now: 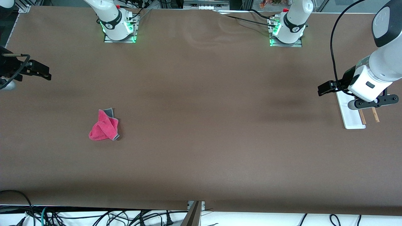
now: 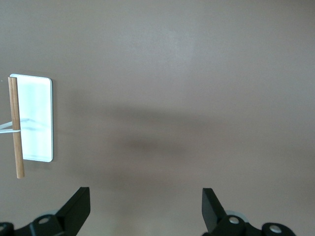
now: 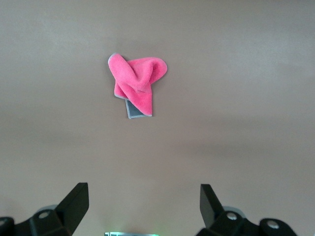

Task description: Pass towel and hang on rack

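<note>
The towel (image 1: 104, 126) lies crumpled on the worktop (image 1: 201, 125), pink side up with a grey corner poking out, toward the right arm's end and nearer the front camera than anything else we handle. We take it as our landmark.

Farther from the camera than the towel and out at the worktop's edge, our right claw (image 3: 142, 209) hangs in the air, fingers spread wide and empty, with the towel in its wrist view. Well apart from the towel, at the left arm's end, stands the rack (image 1: 353, 113), and our left claw (image 2: 145, 209) hovers over it, also wide and empty.

The bunched folds worry us: a pinch on one loose flap could let the cloth unroll and slip during the handover. A balled towel may also drape badly across the thin rods (image 2: 16, 128) and slide off.
</note>
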`<action>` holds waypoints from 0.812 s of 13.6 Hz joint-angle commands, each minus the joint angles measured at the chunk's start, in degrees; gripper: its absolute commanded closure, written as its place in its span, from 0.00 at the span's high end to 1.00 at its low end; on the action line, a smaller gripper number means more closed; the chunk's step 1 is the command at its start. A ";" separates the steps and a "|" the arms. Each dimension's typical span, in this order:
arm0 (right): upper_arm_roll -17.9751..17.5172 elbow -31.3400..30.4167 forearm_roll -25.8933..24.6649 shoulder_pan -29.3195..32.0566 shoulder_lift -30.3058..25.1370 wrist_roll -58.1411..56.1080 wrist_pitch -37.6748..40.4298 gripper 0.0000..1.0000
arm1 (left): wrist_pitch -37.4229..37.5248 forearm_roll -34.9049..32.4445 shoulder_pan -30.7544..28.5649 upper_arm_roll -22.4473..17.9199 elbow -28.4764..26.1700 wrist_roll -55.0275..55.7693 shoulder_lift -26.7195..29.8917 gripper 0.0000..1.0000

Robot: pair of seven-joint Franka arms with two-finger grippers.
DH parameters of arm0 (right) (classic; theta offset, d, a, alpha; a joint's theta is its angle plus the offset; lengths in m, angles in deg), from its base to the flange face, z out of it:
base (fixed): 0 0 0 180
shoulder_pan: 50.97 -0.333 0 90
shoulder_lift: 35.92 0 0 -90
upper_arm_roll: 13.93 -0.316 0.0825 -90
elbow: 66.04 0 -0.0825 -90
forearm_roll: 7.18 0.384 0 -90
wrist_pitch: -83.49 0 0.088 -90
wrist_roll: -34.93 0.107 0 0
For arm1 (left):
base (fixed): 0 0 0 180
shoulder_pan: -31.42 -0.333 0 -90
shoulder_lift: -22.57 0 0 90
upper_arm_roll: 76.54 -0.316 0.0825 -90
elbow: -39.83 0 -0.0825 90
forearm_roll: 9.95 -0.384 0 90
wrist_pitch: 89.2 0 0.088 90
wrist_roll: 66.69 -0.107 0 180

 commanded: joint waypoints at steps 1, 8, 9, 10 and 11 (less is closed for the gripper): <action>-0.14 0.23 -0.50 -0.05 0.61 0.02 -0.50 1.00 | 1.18 -1.12 0.19 0.26 1.08 0.78 -0.14 1.00; -0.14 0.14 -0.33 -0.22 1.05 -0.24 -1.11 1.00 | 1.09 -1.30 -1.04 -0.44 1.60 -0.19 -0.14 1.00; -0.23 0.14 -0.41 -0.22 2.36 -0.42 -1.20 1.00 | 1.09 -1.56 -0.96 -0.10 1.78 -0.19 -0.14 1.00; -0.23 0.14 -0.50 -0.22 3.24 -0.42 -1.20 1.00 | 1.18 -1.74 -0.43 0.00 2.65 -0.28 -0.31 1.00; -0.14 0.14 -0.59 -0.14 4.12 -0.59 -1.20 1.00 | 1.18 -1.82 -0.17 0.00 2.75 -0.63 -0.40 1.00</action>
